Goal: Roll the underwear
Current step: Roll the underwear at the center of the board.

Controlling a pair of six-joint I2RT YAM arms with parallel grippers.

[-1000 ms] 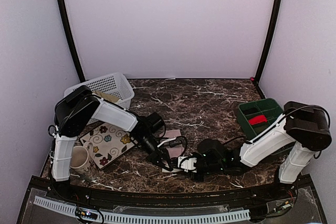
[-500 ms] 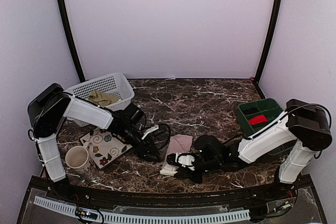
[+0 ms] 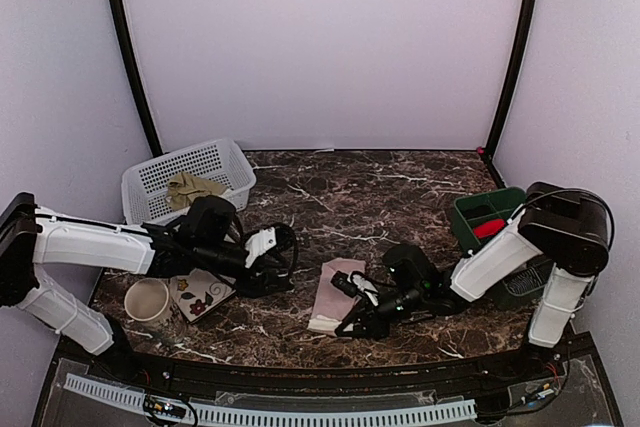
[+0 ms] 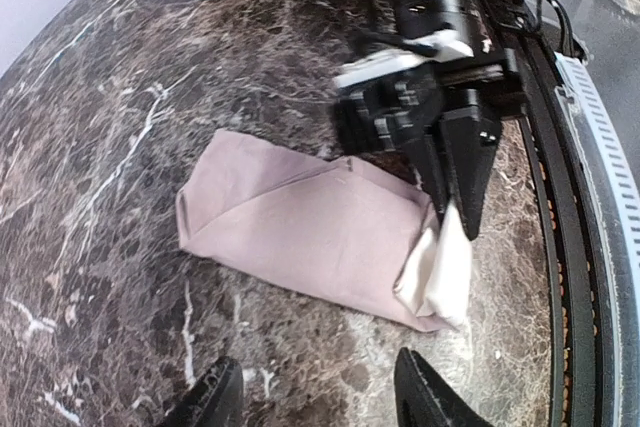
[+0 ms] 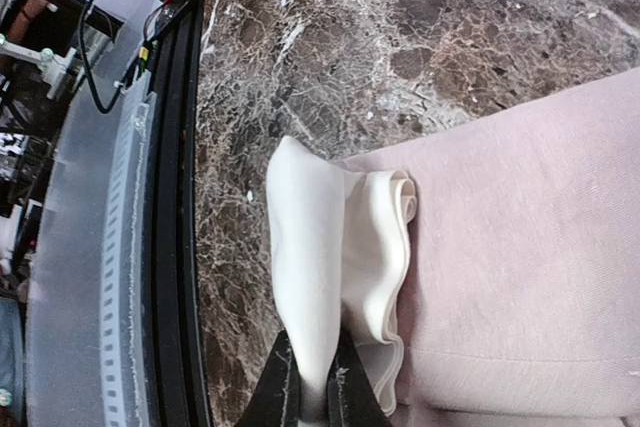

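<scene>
The dusty pink underwear (image 3: 337, 287) lies folded flat on the marble near the front, and the left wrist view shows it too (image 4: 300, 227). Its cream waistband (image 5: 330, 237) stands lifted at the near end. My right gripper (image 3: 348, 324) is shut on that waistband, with the fingertips (image 5: 282, 387) pinching one cream fold (image 4: 440, 272). To the left of the garment my left gripper (image 3: 287, 257) is open and apart from it. Only bare marble lies between its black fingertips (image 4: 215, 407). The olive-khaki underwear (image 3: 195, 187) lies crumpled in the white basket.
A white basket (image 3: 228, 160) stands at the back left. A green bin (image 3: 478, 209) at the right holds a red roll (image 3: 490, 228). A floral plate (image 3: 205, 294) and a cream mug (image 3: 147, 300) sit front left under the left arm. The black table edge (image 5: 185, 247) runs close by the waistband.
My left gripper opened, let the pink underwear go and drew back to the left. My right gripper shut on the cream waistband. The garment now shows uncovered.
</scene>
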